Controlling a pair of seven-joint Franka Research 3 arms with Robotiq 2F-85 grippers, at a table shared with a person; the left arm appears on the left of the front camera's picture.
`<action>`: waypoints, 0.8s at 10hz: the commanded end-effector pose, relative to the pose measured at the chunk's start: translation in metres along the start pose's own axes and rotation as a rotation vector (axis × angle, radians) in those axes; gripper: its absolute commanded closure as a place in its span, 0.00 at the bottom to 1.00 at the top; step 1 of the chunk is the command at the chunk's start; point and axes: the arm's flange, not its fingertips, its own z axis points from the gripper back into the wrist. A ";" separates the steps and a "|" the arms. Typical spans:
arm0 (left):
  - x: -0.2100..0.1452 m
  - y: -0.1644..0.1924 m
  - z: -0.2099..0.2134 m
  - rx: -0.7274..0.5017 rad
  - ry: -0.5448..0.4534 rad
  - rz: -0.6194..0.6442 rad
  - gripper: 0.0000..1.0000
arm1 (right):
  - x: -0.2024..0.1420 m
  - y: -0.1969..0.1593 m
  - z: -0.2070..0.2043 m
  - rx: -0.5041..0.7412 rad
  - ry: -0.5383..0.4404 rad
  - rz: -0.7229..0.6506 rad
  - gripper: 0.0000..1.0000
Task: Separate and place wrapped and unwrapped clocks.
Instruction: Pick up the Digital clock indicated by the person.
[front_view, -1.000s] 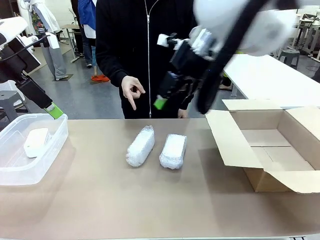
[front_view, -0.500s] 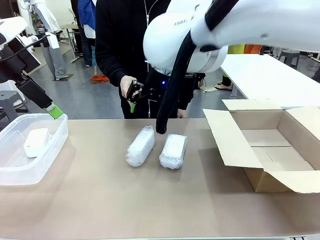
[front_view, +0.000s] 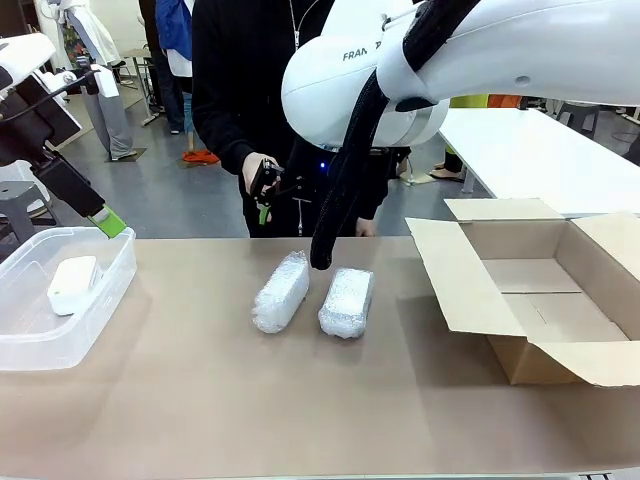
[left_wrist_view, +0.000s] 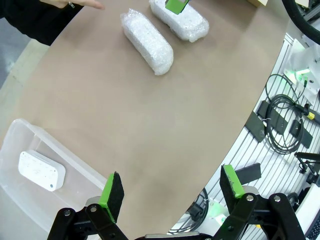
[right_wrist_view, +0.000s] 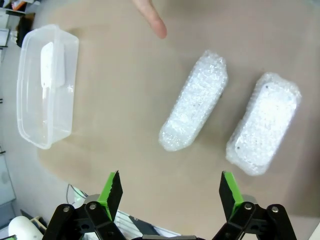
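robot's white right arm reaches across the brown bench (front_view: 200, 400), its right hand (right_wrist_view: 170, 189) hanging above the far edge, just in front of a person in a black zip top. its green-padded fingers stand wide apart w/ nothing between them.

below it, at mid-bench, two oblong bundles in crinkly white bubble wrap lie side by side, close but not touching. the left bundle (front_view: 281, 291) is angled slightly. the right bundle (front_view: 346, 302) lies just beside it, nearer the open brown cardboard box (front_view: 455, 280). that box sits at the bench's right end w/ its flaps spread.

the person's finger (right_wrist_view: 152, 17) points down at the bench, near the far end of the left bundle and apart from it.

at the bench's left end, a clear plastic tub (front_view: 100, 330) holds the bare smooth white rounded-corner block (front_view: 73, 284). the block rests on the tub's floor, well apart from both bundles.

the left hand (left_wrist_view: 171, 186) hovers high beside the tub's near right corner, its fingers also spread wide, gripping nothing and touching neither tub nor block.
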 end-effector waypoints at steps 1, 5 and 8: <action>0.000 0.000 0.000 0.004 -0.008 0.001 0.00 | -0.006 0.015 -0.014 -0.021 -0.022 -0.146 0.00; 0.000 0.000 0.000 0.004 -0.008 0.001 0.00 | -0.010 0.036 -0.081 -0.194 -0.092 -0.377 0.00; 0.000 0.000 0.000 0.004 -0.008 0.001 0.00 | 0.000 0.036 -0.108 -0.230 -0.149 -0.454 0.00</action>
